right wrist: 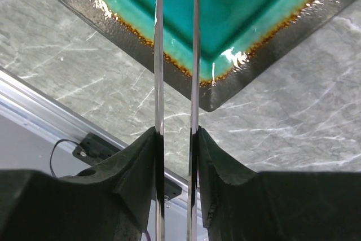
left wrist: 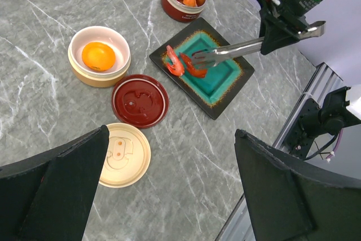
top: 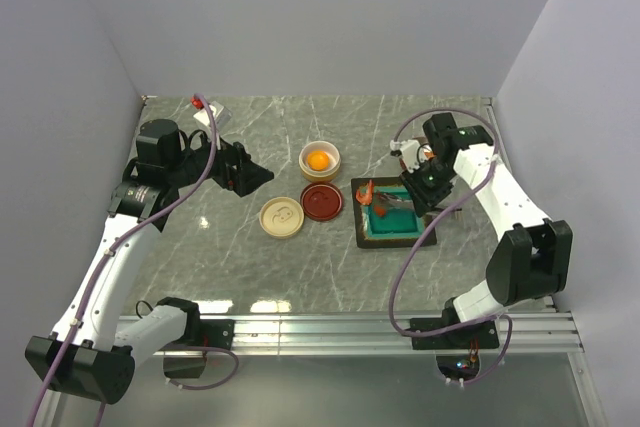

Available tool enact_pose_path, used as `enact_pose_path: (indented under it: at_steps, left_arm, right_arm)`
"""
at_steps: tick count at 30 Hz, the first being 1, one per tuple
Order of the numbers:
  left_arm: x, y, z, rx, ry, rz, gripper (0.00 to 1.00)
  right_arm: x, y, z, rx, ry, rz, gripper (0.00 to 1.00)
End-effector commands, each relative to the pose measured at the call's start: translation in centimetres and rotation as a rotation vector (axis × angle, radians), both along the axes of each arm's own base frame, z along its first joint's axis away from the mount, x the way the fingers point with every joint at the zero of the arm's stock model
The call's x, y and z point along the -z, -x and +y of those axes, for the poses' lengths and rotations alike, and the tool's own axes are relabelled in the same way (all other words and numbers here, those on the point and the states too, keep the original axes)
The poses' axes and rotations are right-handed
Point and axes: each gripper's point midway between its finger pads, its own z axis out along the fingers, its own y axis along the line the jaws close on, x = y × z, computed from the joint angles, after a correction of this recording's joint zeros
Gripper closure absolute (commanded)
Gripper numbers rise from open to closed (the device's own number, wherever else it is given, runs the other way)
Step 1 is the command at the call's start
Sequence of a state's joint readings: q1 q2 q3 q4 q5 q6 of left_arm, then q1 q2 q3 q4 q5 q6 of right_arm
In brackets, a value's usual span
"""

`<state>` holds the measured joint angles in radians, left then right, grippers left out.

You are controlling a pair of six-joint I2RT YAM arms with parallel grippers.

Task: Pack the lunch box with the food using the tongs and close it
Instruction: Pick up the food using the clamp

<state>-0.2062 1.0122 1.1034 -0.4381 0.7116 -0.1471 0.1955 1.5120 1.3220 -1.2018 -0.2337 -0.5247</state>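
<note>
Now | top: right hand [top: 425,185], centre right, angles tongs [top: 396,205] onto teal tray [top: 395,244] to reach shrimp [top: 366,190] | left wrist: left hand [left wrist: 172,134] spread, idle; tong tips bracket shrimp [left wrist: 175,63], upper centre | right wrist: right hand [right wrist: 176,134] pinches tongs' [right wrist: 159,55] arms.

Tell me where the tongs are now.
Top view, right side: the tongs are clamped in the right gripper, their tips over the teal tray at the shrimp pieces.

From my right wrist, the tongs [right wrist: 159,55] run off the top edge, tips unseen; the teal tray [right wrist: 254,9] is cropped there too. From above, my right hand [top: 418,197] covers the tongs' middle.
</note>
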Motion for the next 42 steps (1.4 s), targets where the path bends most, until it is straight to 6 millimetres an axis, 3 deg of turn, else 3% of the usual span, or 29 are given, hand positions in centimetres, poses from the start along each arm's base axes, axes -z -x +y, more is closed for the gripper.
enact_pose_path:
  at_steps: [1, 6, 11, 19, 27, 42]
  left_arm:
    - [-1.1, 0.2, -0.2, 0.020, 0.013, -0.035, 0.01]
    - [-1.1, 0.2, -0.2, 0.021, 0.016, -0.036, 0.01]
    - [-0.9, 0.1, -0.2, 0.022, 0.012, -0.030, 0.01]
    - [-0.8, 0.3, -0.1, 0.019, 0.016, -0.029, 0.01]
    - [-0.7, 0.2, -0.3, 0.025, 0.021, -0.023, 0.00]
    - [-0.8, 0.2, -0.4, 0.029, 0.028, -0.018, 0.01]
  right_arm:
    - [-2.8, -0.6, -0.2, 0.029, -0.050, -0.065, 0.68]
    - [-3.7, -1.1, -1.1, 0.077, -0.098, -0.057, 0.68]
    - [-3.3, -0.9, -1.6, 0.078, -0.100, -0.026, 0.68]
    - [-2.8, 0.2, -1.0, 0.086, -0.118, -0.001, 0.55]
    - [-1.9, -0.1, -0.2, 0.058, -0.078, -0.038, 0.54]
    - [-2.2, -1.0, 0.6, 0.005, -0.002, -0.106, 0.49]
